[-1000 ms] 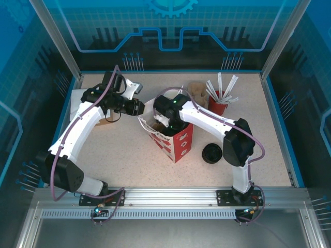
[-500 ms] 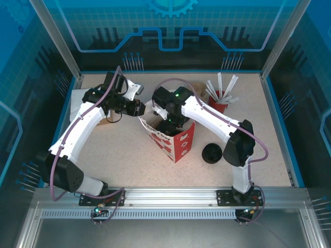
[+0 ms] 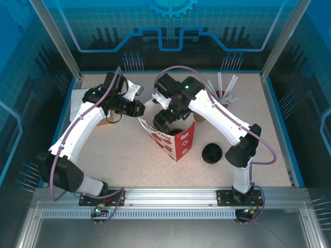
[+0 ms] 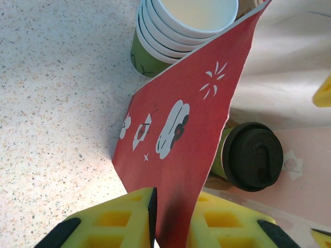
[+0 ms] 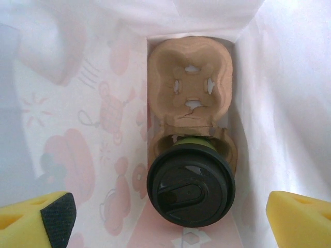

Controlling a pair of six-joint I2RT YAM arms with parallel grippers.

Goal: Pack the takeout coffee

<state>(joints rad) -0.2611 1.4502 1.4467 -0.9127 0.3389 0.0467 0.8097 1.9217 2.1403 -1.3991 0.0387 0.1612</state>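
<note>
We are lifting the right gripper [image 5: 170, 219] up out of the red paper bag [image 3: 182, 145]. A second ago it was reaching lower into the bag's mouth, and its elbow is now swinging farther right. Its jaws are standing wide apart and empty above the takeout coffee [image 5: 191, 184], which is sitting upright in a cardboard carrier [image 5: 189, 85] at the bag's bottom. We are keeping the left gripper [image 4: 173, 209] clamped on the bag's wall, where it was before, near the stack of cups [image 4: 176, 26].
</note>
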